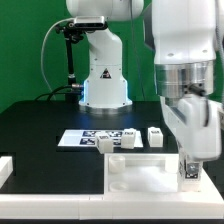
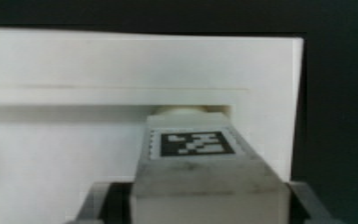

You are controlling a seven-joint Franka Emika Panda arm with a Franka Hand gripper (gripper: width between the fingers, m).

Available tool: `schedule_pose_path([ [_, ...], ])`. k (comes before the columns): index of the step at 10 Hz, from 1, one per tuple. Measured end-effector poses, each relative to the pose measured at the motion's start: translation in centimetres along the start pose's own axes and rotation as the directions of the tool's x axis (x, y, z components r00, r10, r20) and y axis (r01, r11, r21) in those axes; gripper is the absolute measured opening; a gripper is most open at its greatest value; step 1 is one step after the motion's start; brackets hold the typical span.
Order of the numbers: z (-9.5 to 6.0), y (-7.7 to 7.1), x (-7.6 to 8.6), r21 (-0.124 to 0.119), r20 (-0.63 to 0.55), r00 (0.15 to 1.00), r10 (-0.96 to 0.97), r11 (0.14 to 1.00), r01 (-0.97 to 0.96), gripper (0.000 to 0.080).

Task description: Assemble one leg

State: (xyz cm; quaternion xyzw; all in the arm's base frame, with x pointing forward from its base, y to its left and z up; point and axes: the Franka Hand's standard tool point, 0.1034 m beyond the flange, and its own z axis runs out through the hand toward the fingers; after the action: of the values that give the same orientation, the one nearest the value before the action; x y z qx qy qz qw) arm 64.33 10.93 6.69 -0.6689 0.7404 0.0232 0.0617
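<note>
My gripper [image 1: 190,160] is shut on a leg [image 1: 188,170] and holds it upright over the near corner of the large white panel [image 1: 135,172], on the exterior view's right. In the wrist view the leg [image 2: 197,165] shows its black-and-white tag [image 2: 194,141]. Its narrower end touches or sits just off the panel's raised rim [image 2: 140,92]. The dark fingers [image 2: 105,203] press both sides of the leg. My gripper [image 2: 197,208] hides the leg's held end. Three more legs [image 1: 107,144], [image 1: 131,137], [image 1: 156,135] lie on the black table behind the panel.
The marker board [image 1: 82,138] lies flat behind the panel, by the loose legs. The arm's white base [image 1: 104,82] stands at the back. A white block [image 1: 5,168] sits at the exterior view's left edge.
</note>
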Motion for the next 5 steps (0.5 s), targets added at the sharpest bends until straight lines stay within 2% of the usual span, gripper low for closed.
schedule_pose_path([
  [2,-0.05,-0.02,0.04,0.0,0.011,0.985,0.174,0.985,-0.174,0.0285],
  [5,-0.06,-0.01,-0.01,0.0,0.01,0.971,0.241,0.971,-0.241,0.0285],
])
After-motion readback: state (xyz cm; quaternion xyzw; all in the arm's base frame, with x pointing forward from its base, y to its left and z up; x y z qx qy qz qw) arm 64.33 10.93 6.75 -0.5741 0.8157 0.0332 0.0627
